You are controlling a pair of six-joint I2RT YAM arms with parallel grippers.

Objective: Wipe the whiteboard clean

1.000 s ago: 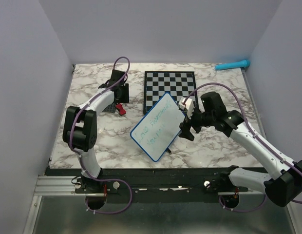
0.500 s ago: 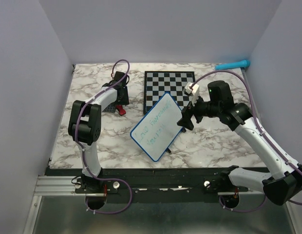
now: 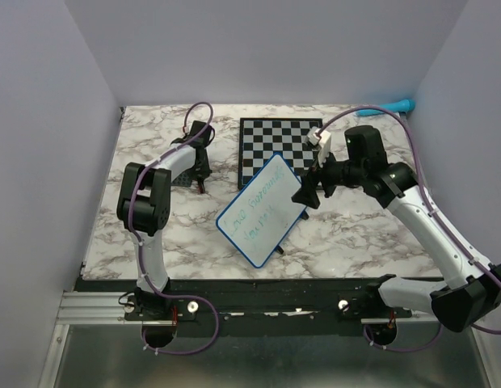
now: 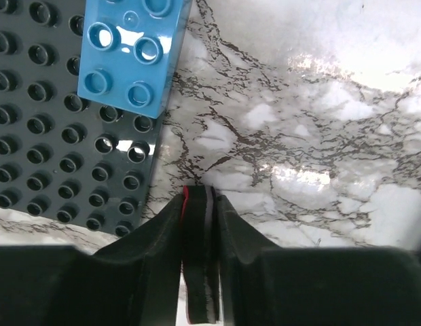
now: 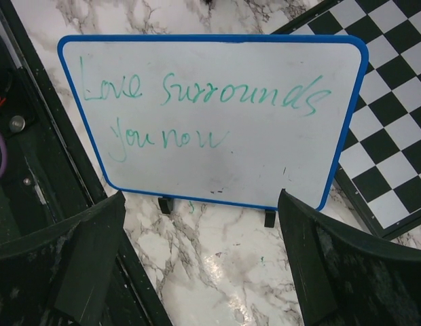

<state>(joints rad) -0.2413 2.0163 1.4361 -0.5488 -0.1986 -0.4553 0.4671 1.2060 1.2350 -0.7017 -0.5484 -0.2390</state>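
The whiteboard [image 3: 263, 208] stands tilted on small black feet at the table's middle. It has a blue rim and teal handwriting, which shows clearly in the right wrist view [image 5: 217, 115]. My right gripper [image 3: 307, 196] is open and empty, just right of the board's upper right edge. In its own view [image 5: 200, 204] the fingers [image 5: 333, 272] stand wide apart in front of the board's lower rim. My left gripper [image 3: 199, 171] is at the far left, low over the table. In its own view [image 4: 199, 204] it is shut on a thin black eraser with a red edge [image 4: 199, 265].
A black-and-white chessboard [image 3: 281, 145] lies behind the whiteboard and shows in the right wrist view [image 5: 394, 136]. A dark grey studded baseplate [image 4: 47, 122] with a blue brick [image 4: 132, 51] lies beside the left gripper. A teal object [image 3: 388, 107] lies at the back right. Walls enclose three sides.
The left gripper has come down onto the red and black eraser beside the baseplate and now covers it. The right gripper has moved up and back along the whiteboard's right edge.
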